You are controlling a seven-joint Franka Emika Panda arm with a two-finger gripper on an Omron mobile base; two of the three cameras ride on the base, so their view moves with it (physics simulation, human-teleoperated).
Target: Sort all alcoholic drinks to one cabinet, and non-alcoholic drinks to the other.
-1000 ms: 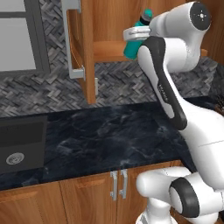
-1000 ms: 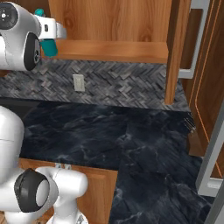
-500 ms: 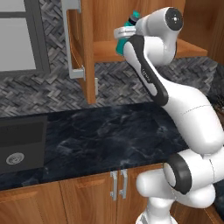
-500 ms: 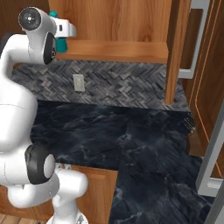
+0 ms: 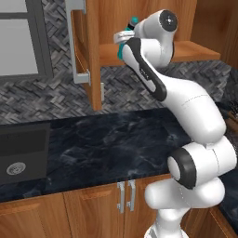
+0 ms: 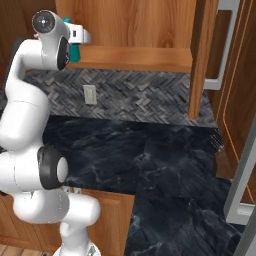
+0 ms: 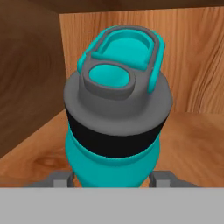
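A slim teal bottle [image 7: 116, 109] with a grey screw cap stands upright between my fingertips [image 7: 168, 178], and my gripper [image 7: 113, 179] is shut on its body. Around it are the wooden walls and shelf floor [image 7: 192, 144] of a wall-hung cabinet. In the left base view the gripper [image 5: 124, 38] holds the teal bottle [image 5: 134, 21] at the left end of the cabinet shelf [image 5: 195, 50], just right of the open door [image 5: 90, 51]. In the right base view, gripper [image 6: 80, 36] and bottle [image 6: 75, 52] sit at the shelf's [image 6: 135, 57] left end. Whether the bottle's base touches the shelf is hidden.
The open door carries a long silver bar handle [image 5: 74, 42]. Below lie a dark marble counter [image 5: 107, 148], a sink [image 5: 18, 158] at the left and low cabinet doors [image 5: 125, 195]. Another open wooden door [image 6: 200, 55] hangs at the right, beside a tall unit [image 6: 240, 110].
The arm has swung up and carried the teal bottle forward toward the cabinet. The grip on the bottle has not changed.
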